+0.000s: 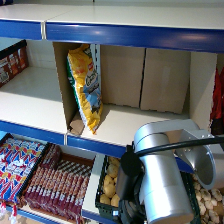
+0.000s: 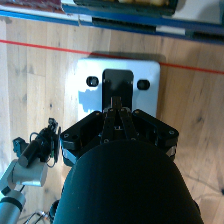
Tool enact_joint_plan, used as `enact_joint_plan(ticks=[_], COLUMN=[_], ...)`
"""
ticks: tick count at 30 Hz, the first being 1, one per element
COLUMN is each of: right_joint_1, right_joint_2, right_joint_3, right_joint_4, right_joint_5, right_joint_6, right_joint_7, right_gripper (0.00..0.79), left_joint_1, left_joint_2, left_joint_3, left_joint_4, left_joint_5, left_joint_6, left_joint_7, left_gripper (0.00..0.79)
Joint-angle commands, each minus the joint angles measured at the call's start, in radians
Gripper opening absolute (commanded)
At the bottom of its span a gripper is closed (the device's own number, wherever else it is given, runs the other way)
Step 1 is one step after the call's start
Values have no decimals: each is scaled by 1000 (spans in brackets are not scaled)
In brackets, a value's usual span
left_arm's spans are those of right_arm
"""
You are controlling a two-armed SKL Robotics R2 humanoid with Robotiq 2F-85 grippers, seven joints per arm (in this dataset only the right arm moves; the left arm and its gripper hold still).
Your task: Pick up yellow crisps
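The yellow crisps (image 1: 85, 87) are a tall yellow foil bag with a light-blue panel. The bag stands on the middle shelf (image 1: 125, 125) and leans against a cardboard divider (image 1: 61, 85). My right arm (image 1: 160, 175) is a silver cylinder low in the head view, well below and to the right of the bag. In the right wrist view my right gripper (image 2: 118, 100) points down at the wooden floor. Its black fingers are shut together with nothing between them. The crisps are out of the wrist view.
Brown cardboard boxes (image 1: 145, 77) line the back of the shelf. Dark red packets (image 1: 12, 62) sit at far left, and something red (image 1: 218, 95) hangs at the right edge. Below are snack packets (image 1: 17, 165), dark red bars (image 1: 57, 182) and a crate of potatoes (image 1: 111, 185). A white plate (image 2: 150, 85) lies on the floor.
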Motion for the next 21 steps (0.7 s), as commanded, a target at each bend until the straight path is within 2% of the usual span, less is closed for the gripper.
enact_joint_plan(ticks=[1, 21], right_joint_1=[-8, -18], right_joint_2=[22, 37], right_joint_3=[-4, -47], right_joint_4=[0, 0], right_joint_5=[40, 194], right_joint_6=[8, 15], right_joint_7=[-2, -5], right_gripper=[2, 5], left_joint_1=[0, 0], left_joint_2=[0, 0], left_joint_3=[0, 0], left_joint_4=[0, 0], left_joint_5=[0, 0], left_joint_6=[0, 0], left_joint_7=[0, 0], left_gripper=[0, 0])
